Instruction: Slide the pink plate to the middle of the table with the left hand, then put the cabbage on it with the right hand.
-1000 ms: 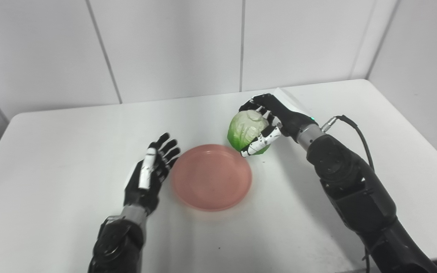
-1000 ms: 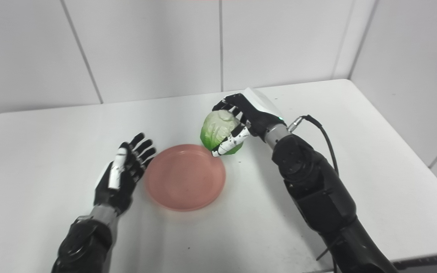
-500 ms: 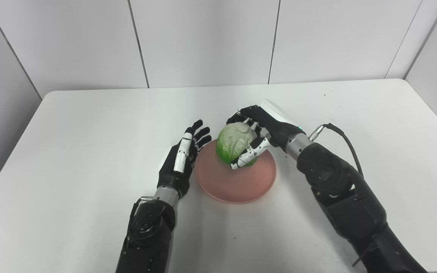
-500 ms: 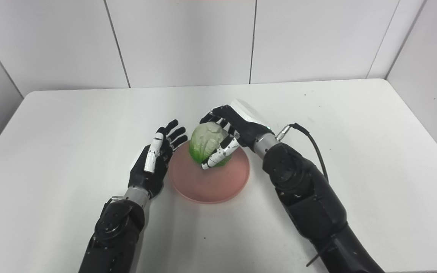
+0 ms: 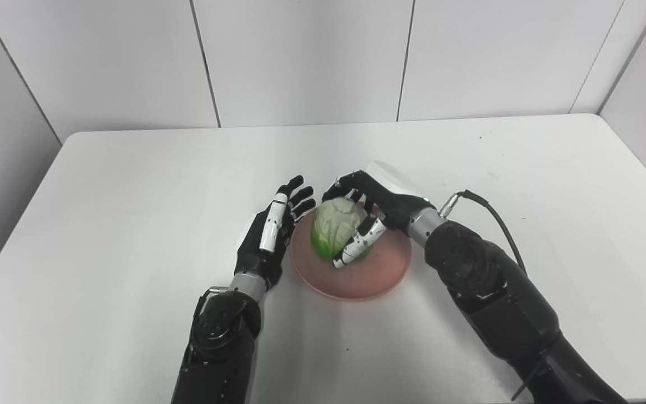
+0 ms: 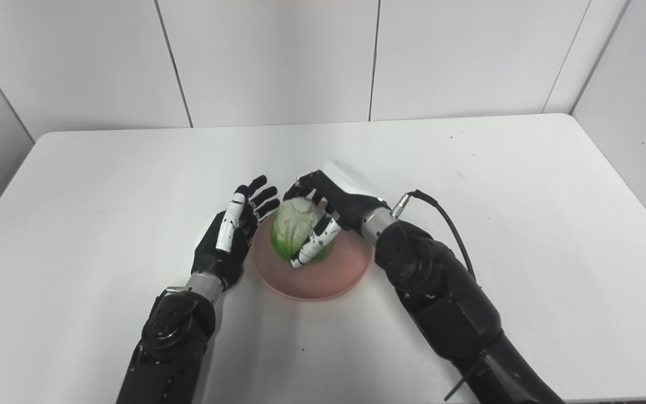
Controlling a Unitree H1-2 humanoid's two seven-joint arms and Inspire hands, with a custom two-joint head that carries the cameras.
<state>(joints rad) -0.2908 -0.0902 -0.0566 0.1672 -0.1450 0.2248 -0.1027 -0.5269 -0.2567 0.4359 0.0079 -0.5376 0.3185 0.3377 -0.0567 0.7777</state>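
Both steps look nearly done: the pink plate [image 5: 351, 264] sits mid-table [image 5: 132, 185], the right hand [image 5: 370, 210] grips the cabbage [image 5: 331, 233] over it, unreleased, while the left hand [image 5: 270, 238] waits open-fingered beside its rim.
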